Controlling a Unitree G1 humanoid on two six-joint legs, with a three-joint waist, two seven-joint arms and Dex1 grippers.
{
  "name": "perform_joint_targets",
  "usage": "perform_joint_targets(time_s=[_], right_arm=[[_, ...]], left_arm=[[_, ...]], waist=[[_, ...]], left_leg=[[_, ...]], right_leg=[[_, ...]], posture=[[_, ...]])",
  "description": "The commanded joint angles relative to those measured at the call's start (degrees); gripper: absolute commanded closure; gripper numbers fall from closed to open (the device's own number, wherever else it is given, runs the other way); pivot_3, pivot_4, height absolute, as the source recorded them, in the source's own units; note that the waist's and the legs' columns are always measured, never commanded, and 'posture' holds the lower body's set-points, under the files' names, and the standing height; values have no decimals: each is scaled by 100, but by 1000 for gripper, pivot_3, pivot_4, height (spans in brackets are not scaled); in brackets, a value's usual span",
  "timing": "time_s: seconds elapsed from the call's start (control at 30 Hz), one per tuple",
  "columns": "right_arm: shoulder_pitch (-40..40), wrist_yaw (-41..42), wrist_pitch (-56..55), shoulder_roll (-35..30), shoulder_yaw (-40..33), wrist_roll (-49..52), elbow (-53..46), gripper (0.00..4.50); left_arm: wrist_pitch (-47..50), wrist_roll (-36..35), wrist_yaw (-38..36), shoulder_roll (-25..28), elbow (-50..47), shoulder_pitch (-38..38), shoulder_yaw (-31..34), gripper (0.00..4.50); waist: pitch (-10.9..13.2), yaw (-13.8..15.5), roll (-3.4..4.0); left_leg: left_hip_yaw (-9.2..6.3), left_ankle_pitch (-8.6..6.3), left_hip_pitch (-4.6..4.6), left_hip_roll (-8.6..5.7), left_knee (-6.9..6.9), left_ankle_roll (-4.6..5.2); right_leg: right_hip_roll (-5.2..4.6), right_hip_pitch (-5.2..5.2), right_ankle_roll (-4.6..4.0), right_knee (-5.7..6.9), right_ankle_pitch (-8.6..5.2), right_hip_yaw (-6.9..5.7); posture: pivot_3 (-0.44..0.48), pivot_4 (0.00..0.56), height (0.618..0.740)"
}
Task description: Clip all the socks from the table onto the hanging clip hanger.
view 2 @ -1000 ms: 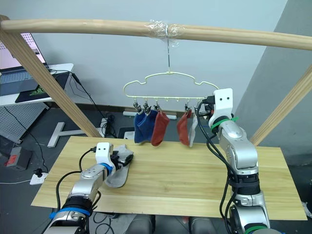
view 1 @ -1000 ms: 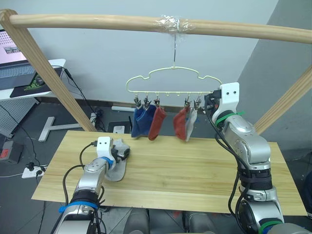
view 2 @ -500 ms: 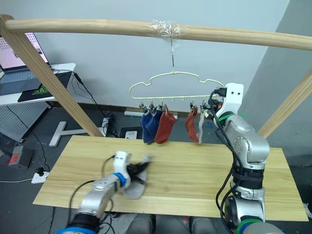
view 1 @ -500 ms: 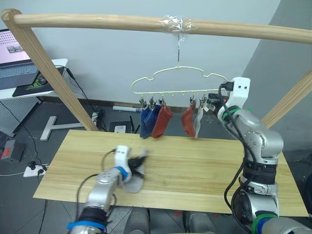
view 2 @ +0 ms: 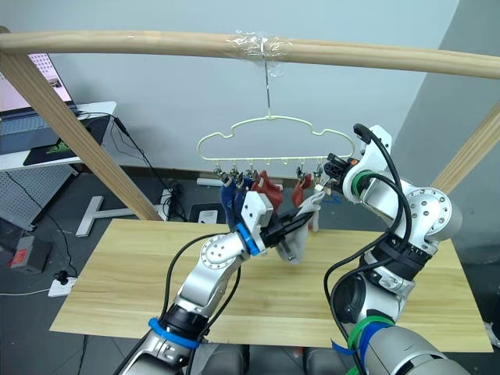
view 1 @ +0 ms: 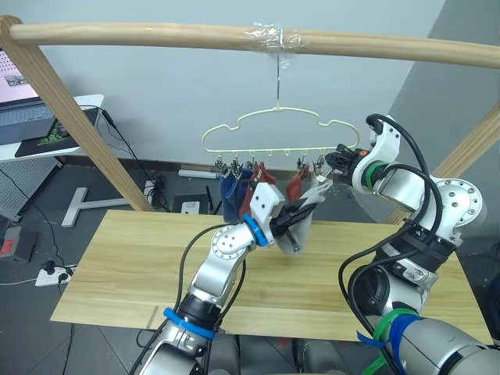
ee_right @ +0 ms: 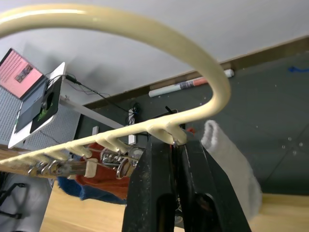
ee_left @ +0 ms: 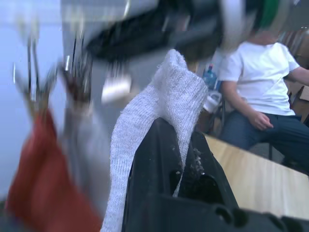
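Observation:
My left gripper [view 1: 306,206] is raised above the table [view 1: 117,266] and shut on a light grey sock [view 1: 294,236], which dangles from its black fingers [ee_left: 159,159] just below the clips. The pale yellow clip hanger [view 1: 278,114] hangs by its hook from the wooden pole. Clipped to it are blue socks [view 1: 229,195], a rust red sock [view 1: 251,181], another red sock [view 1: 294,186] and a grey sock [ee_right: 227,162]. My right gripper [view 1: 337,158] is shut on a clip hanging from the hanger's lower bar [ee_right: 175,135] at its right end.
A thick wooden pole [view 1: 156,33] with slanted legs [view 1: 86,125] frames the table. A laptop [view 1: 19,86] sits on a white side table at the far left. Cables lie on the floor behind. A seated person in a white shirt [ee_left: 263,77] appears in the left wrist view.
My left gripper shut on the grey sock lying on the table and lifted it up to the hanger. The right gripper stayed at the hanger's right end.

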Motion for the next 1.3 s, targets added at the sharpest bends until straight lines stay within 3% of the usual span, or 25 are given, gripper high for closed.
perform_joint_targets(time_s=[0.03, 0.43, 0.53, 0.77, 0.87, 1.07, 1.3], right_arm=[[-84, -209, 44, 56, -91, 290, -195, 4500], [-103, -1086, 44, 261, -401, 1241, -205, 4500], [-175, -1212, 44, 266, -545, 1545, -159, 3653], [-79, -1121, 44, -98, -389, 2063, -150, 1094], [56, -928, 44, -579, -261, 2343, -288, 21], [889, -78, -78, -1956, 610, 2266, -1184, 0], [2669, 919, -1219, -2969, 1558, 1793, -1903, 0]], left_arm=[[-417, 322, 325, -111, 535, -413, -22, 4486], [-922, 667, 779, -178, 1102, -661, -29, 4486], [-918, 640, 771, -194, 1075, -642, -44, 4500], [-836, 440, 573, -301, 943, -572, -106, 4500], [-616, 208, 323, -402, 794, -507, -157, 4500], [484, -368, -11, -704, 922, -475, -57, 2819], [772, -366, -169, -421, 1528, -355, 126, 554]], waist=[[0, -39, 0], [0, -74, 0], [0, -94, 0], [-1, -207, 1], [-3, -229, 4], [-9, -269, 12], [-26, -466, 30]], left_leg=[[-1, 0, 0, 0, -1, 0], [-4, 0, -6, -1, -2, 1], [-5, 0, -6, -1, -2, 1], [-4, 0, -7, -1, -2, 1], [-5, 0, -7, -1, -2, 1], [-6, -1, -16, -8, 5, 2], [-9, 0, -9, -13, 12, 4]], right_leg=[[0, 0, 0, 2, 0, -1], [0, -2, 1, 1, 0, -4], [0, -2, 1, 3, 0, -4], [0, -2, 1, 2, 0, -4], [0, -2, 1, 4, 0, -4], [-7, -1, 7, 0, -3, -4], [-6, 0, 13, 9, -2, 3]], posture=[[41, 148, 740], [28, 144, 740], [28, 144, 740], [30, 123, 740], [14, 109, 740], [-11, 94, 740], [-14, 89, 740]])
